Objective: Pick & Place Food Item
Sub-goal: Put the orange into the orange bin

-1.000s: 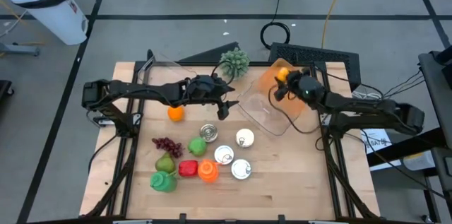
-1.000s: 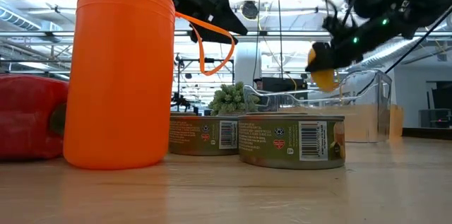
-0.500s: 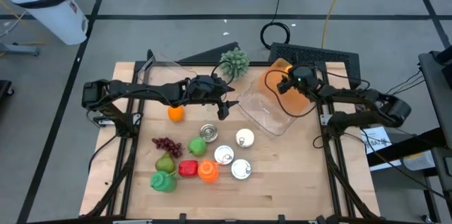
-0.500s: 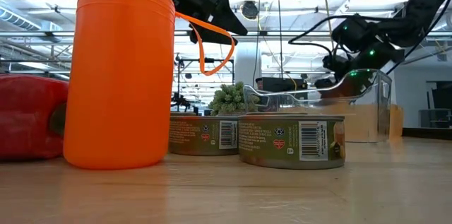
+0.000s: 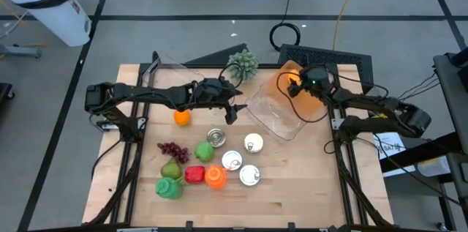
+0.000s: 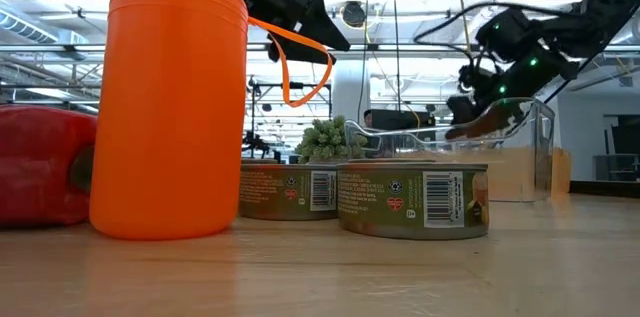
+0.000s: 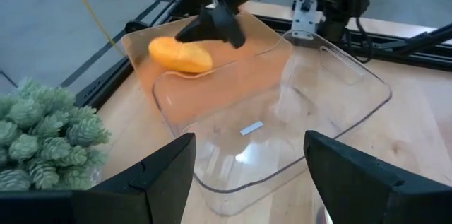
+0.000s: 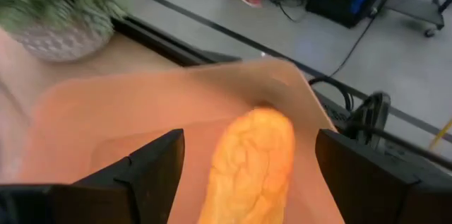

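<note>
The food item, a yellow-orange lump [image 7: 181, 55] [image 8: 251, 160], lies on the floor of the orange container, behind and right of the clear one. My right gripper [image 5: 295, 88] [image 8: 247, 174] is open over that container. Its fingers stand on either side of the lump, with a gap showing on both sides. My left gripper [image 5: 232, 112] [image 7: 247, 181] hangs open above the table at the clear container's left side, with nothing between its fingers.
A potted plant [image 5: 243, 64] stands at the back, left of the containers. Near the front lie an orange [image 5: 181, 118], grapes [image 5: 172, 149], a pear [image 5: 171, 168], a red pepper [image 5: 194, 175], an orange bottle [image 5: 215, 178] and several cans [image 5: 249, 175].
My right gripper has carried the yellow-orange lump down and a little toward the table's far edge, into the orange container, and has let it go. The lump hung in the fingers above the container. It now lies on the container's floor.
</note>
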You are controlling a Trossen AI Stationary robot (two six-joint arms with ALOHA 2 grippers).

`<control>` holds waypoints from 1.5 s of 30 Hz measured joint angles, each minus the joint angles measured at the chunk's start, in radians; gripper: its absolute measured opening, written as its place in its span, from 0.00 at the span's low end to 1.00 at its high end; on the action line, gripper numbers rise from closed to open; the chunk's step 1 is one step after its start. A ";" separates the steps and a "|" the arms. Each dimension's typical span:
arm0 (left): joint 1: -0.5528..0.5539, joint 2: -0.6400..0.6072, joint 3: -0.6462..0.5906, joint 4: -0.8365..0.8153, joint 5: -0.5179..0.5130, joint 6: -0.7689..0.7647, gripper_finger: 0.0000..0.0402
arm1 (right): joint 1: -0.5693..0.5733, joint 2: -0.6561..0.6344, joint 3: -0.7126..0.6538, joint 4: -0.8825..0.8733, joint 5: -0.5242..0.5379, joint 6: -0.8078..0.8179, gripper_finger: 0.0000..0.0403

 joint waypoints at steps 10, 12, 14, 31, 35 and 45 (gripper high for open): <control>-0.001 -0.023 0.002 -0.122 -0.021 -0.053 0.69 | 0.078 -0.226 0.000 -0.039 -0.213 0.007 0.75; -0.001 -0.022 0.002 -0.159 -0.019 -0.094 0.69 | 0.097 -0.257 0.000 -0.039 -0.250 0.007 0.75; -0.001 -0.023 0.002 -0.224 -0.010 -0.140 0.69 | 0.112 -0.282 0.000 -0.039 -0.265 0.007 0.75; -0.141 -0.048 0.001 -1.250 -0.294 -1.146 0.69 | 0.137 -0.307 0.000 -0.007 -0.262 -0.015 0.75; -0.200 -0.043 0.001 -1.334 -0.245 -1.330 0.69 | 0.137 -0.307 0.000 0.006 -0.263 -0.016 0.75; -0.196 -0.034 -0.110 -1.405 -0.036 -1.492 0.70 | 0.137 -0.307 0.000 0.003 -0.264 -0.031 0.75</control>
